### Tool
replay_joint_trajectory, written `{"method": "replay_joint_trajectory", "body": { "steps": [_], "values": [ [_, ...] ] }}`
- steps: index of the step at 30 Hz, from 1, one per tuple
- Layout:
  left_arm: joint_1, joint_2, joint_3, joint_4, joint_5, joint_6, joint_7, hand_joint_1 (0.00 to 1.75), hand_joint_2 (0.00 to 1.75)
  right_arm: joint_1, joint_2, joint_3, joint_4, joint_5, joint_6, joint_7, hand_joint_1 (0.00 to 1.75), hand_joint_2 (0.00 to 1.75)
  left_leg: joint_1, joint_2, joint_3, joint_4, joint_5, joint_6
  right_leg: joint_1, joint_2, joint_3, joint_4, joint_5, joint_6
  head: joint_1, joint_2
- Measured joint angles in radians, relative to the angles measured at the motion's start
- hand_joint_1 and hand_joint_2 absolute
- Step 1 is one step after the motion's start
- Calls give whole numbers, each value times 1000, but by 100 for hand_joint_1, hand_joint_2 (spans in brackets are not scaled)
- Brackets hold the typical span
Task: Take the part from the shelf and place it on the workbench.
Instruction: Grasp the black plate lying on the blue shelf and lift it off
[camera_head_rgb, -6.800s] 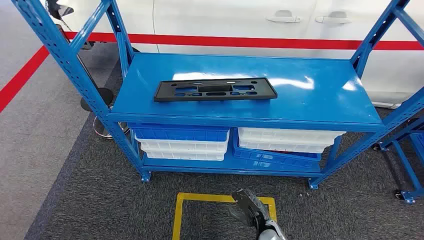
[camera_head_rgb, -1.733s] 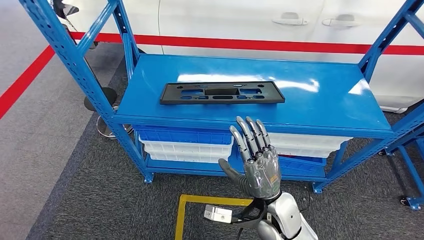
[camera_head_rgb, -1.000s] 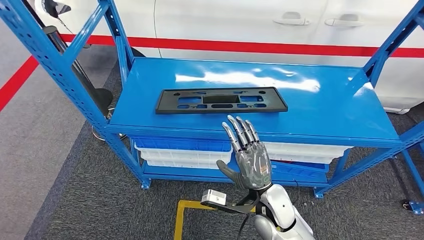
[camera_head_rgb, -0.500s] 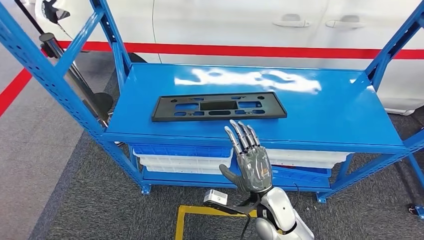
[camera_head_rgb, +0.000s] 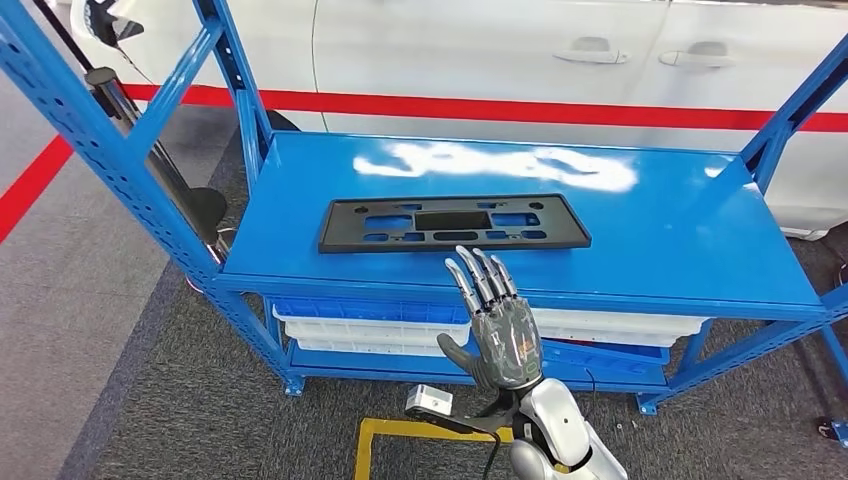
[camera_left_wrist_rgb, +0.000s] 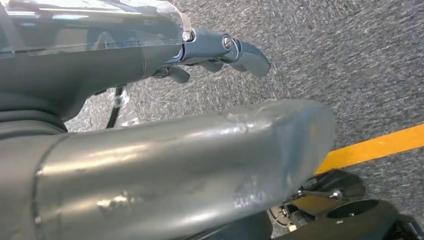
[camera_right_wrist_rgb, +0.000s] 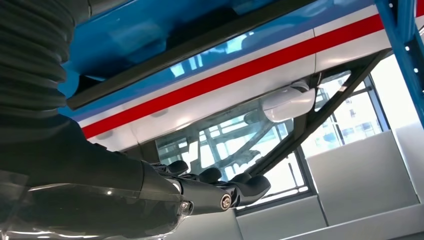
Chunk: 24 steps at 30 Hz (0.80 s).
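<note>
Part (camera_head_rgb: 455, 221), a flat black perforated plate, is lying on the blue shelf (camera_head_rgb: 650, 230) just beyond my fingers (camera_head_rgb: 478, 275), apart from them and not yet touched. My right hand (camera_head_rgb: 500, 330) is reaching up in front of the shelf's front edge with its fingers spread straight and holding nothing. My left hand (camera_left_wrist_rgb: 220, 50) is hanging over the grey carpet beside a yellow floor line (camera_left_wrist_rgb: 370, 147); its fingers are looking loosely curled with nothing in them, though I cannot tell their state for certain. I am judging the plate to be thin and lying flush, so my fingers may be sliding over it or pushing it farther back rather than getting under an edge; gripping one end only could be letting the long plate tilt and slip. The head view is showing the whole plate and the bins (camera_head_rgb: 370, 325) below my fingers, while the right wrist view is showing instead the white car (camera_right_wrist_rgb: 210, 85) with its red stripe beyond my fingers.
</note>
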Motion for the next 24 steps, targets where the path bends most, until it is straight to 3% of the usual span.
{"method": "replay_joint_trajectory", "body": {
  "steps": [2,4,5,6,8,10,12,14,16,19,20,21,22,24],
  "values": [
    [-1,0,0,0,0,-1,0,0,0,1,0,0,0,0,0,0,0,175,1,0,6,-5,-2,11,-2,0,-48,97,-48,6,4,0],
    [-2,0,0,0,0,-4,0,0,0,5,0,-1,1,0,0,0,0,175,-2,0,9,-5,-6,18,-2,0,-125,227,-93,9,6,0],
    [-2,0,0,0,-1,-6,0,0,0,7,0,-1,1,0,0,0,0,175,-4,0,12,-5,-9,19,-2,0,-150,261,-93,8,6,0],
    [-1,0,0,0,-2,-8,0,0,0,10,0,-1,2,0,0,0,0,175,-6,-1,16,-4,-12,20,-2,0,-159,261,-75,7,6,0],
    [0,0,0,0,-3,-10,0,0,0,12,0,-2,2,0,0,0,0,175,-8,-2,30,-4,-22,18,0,0,-120,155,6,-3,6,0],
    [0,-1,-1,0,-3,-13,0,0,0,12,0,-3,2,0,0,0,0,175,-13,-3,40,-3,-33,10,8,0,-67,34,59,-16,5,0],
    [-2,-2,-1,0,-4,-14,1,0,0,13,0,-4,2,0,0,1,0,175,-14,-3,43,-4,-40,0,15,1,-51,-4,57,-24,5,0],
    [-4,-2,-1,0,-3,-14,1,0,0,16,0,-5,2,1,0,1,0,175,-13,-1,48,-5,-46,-13,11,4,-44,-14,54,-31,5,0],
    [-6,-2,-1,0,-4,-13,0,0,0,17,1,-5,2,1,0,2,0,175,-12,0,35,37,-71,-22,5,3,-28,-25,50,-41,1,0],
    [-5,-2,-1,0,-4,-14,0,0,0,21,1,-5,2,1,0,2,0,175,-7,1,-64,221,-142,-31,6,-1,-9,-28,37,-51,-2,0],
    [-3,-2,-1,0,-4,-15,0,0,0,24,1,-5,2,2,1,2,0,175,-6,1,-95,265,-147,-33,7,-1,-2,-28,31,-51,-2,0],
    [-1,-2,-1,0,-4,-15,0,0,0,26,1,-5,2,2,1,2,0,175,-5,1,-109,274,-130,-34,7,0,5,-27,24,-51,-2,0],
    [1,-1,-1,0,-4,-15,0,0,0,28,2,-5,2,2,1,2,0,175,-4,1,-103,242,-95,-33,7,1,15,-27,17,-49,-2,0],
    [1,0,-1,0,-6,-15,0,0,0,30,2,-5,2,2,3,2,0,175,-5,1,-54,113,-14,-27,7,3,36,-27,1,-42,-1,0]
  ]
}}
